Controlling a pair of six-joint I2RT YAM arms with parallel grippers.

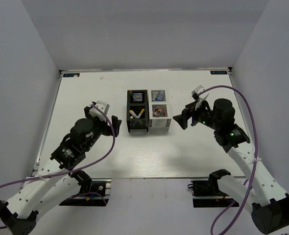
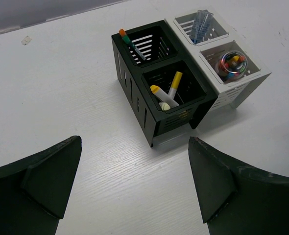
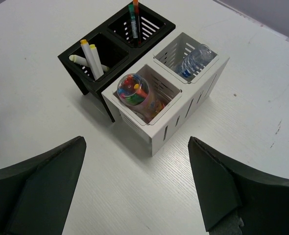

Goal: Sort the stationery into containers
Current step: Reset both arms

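The left arm [image 1: 34, 190] and the right arm [image 1: 259, 177] are built alike: white lower links dotted with rows of small holes, black rounded joint housings, black clamps at the base. A purple cable [image 1: 114, 136] loops along each. What look like small green lights [image 1: 231, 133] dot the right arm's housings. The fingers [image 2: 41, 181] are matte black wedges, and a white block [image 1: 101, 105] caps each wrist

Left hand [image 1: 116, 125] wide open, right hand [image 1: 180, 117] likewise
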